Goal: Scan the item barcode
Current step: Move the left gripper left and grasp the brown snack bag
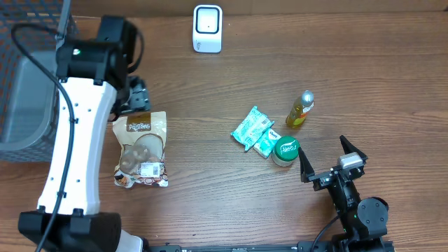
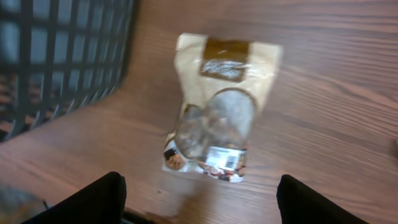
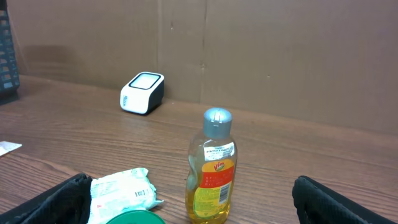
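Left claw (image 2: 200,198) spread wide over the snack pouch (image 2: 217,106) — nothing held

The pouch lies flat on the table (image 1: 210,203), just beside the wire basket (image 1: 21,91) and well apart from the scanner (image 1: 207,28) at the far edge. Its white label (image 2: 222,158) faces up at the near end. The likely trouble is the grip itself: a pouch lying this flat gives the fingers little to bite, so they may skid off or crumple it. A pinch placed over the label would hide the barcode. If lifted by one edge, the soft bag may sag and turn the label away from the scanner. The left arm reaches out from its base, with the wrist angled down at the pouch. The right claw (image 1: 329,159) hovers by its base, also spread and holding nothing.
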Available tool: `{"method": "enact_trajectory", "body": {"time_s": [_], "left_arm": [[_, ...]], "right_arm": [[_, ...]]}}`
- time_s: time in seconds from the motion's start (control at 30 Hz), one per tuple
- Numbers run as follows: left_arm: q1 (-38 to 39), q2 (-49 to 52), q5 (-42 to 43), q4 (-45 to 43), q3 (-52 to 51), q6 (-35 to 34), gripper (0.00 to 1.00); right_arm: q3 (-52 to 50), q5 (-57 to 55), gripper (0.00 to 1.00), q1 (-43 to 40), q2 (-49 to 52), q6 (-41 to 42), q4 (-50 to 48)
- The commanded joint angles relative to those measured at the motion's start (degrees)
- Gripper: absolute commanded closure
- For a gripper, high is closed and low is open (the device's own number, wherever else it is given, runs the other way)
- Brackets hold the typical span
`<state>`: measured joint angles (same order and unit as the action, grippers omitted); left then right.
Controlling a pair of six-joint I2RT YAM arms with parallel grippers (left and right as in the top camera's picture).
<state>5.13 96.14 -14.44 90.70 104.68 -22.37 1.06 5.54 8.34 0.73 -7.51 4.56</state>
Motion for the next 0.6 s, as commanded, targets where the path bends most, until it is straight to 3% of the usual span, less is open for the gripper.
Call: {"method": "enact_trajectory", "body": {"time_s": [0.0, 0.57], "left_arm": [[-2.9, -3.6, 1.3, -2.4, -6.9, -1.4, 0.21], [-4.8, -5.4, 5.5, -27.7, -41.6, -0.6, 0.17]], "right_arm": [[-0.6, -0.3, 0.0, -0.2, -0.6, 0.1, -0.2], [-0.6, -0.3, 0.0, -0.2, -0.6, 0.1, -0.2]]}}
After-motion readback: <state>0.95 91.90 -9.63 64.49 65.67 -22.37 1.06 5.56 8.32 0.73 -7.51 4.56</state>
